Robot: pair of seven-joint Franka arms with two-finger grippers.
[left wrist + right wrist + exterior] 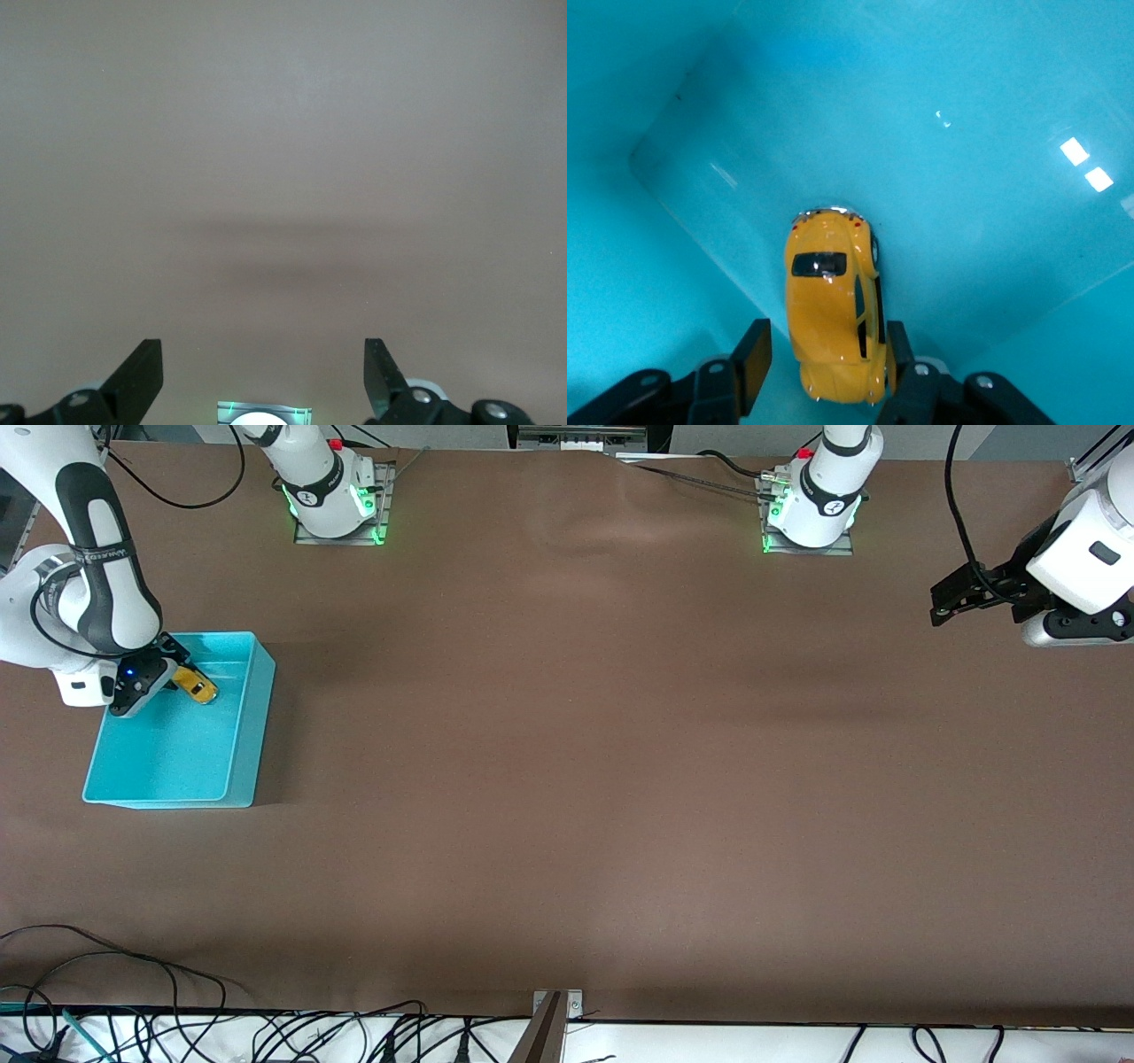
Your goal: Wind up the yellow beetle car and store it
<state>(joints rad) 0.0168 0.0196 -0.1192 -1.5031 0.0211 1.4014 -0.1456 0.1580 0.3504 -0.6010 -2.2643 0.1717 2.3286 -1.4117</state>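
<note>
The yellow beetle car (196, 685) lies inside the turquoise bin (244, 731), close to the bin's wall nearest the robots' bases. My right gripper (168, 677) reaches down into the bin around the car. In the right wrist view the car (833, 305) sits between the gripper's (825, 350) fingers. One finger (755, 359) stands apart from the body with turquoise floor showing in the gap. The other finger (897, 354) is right at the car's side. The gripper is open. My left gripper (937, 602) waits open and empty over the table's edge at the left arm's end, with nothing between its fingers (142, 372).
The bin stands at the right arm's end of the brown table (567, 779). Cables (177, 1027) run along the table's edge nearest the front camera. The two arm bases (335, 505) (811, 514) are at the top of the front view.
</note>
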